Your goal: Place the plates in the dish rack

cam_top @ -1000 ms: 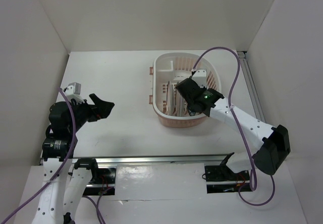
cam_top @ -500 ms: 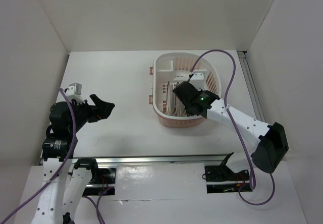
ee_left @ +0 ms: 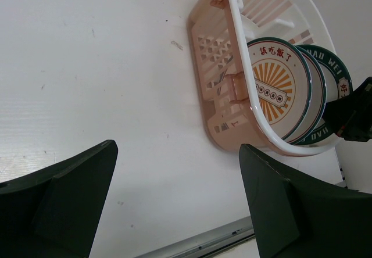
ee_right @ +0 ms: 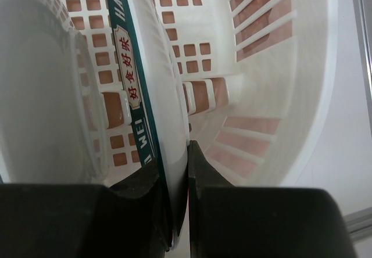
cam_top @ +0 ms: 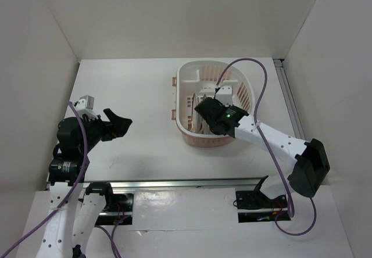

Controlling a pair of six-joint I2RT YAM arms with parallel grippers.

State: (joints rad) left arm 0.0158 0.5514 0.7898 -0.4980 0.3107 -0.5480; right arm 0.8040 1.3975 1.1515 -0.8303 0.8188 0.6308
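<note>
The pink-and-cream dish rack (cam_top: 216,72) stands right of centre on the table. In the left wrist view it (ee_left: 215,89) holds three plates on edge: the sunburst plate (ee_left: 273,89) in front, a second plate (ee_left: 315,104) behind it, and the dark blue-green band plate (ee_left: 340,83) at the back. My right gripper (cam_top: 204,110) is inside the rack, shut on the band plate's (ee_right: 152,101) rim (ee_right: 181,153). Another white plate (ee_right: 40,95) stands to its left. My left gripper (cam_top: 119,123) is open and empty above the table, well left of the rack (ee_left: 177,150).
White walls enclose the table on the left, back and right. A metal rail (cam_top: 186,183) runs along the near edge. The right arm's purple cable (cam_top: 261,89) arcs over the rack. Bare table lies between the left gripper and the rack.
My right gripper has shifted a little to the left inside the rack with the band plate in it. The left arm has not moved.
</note>
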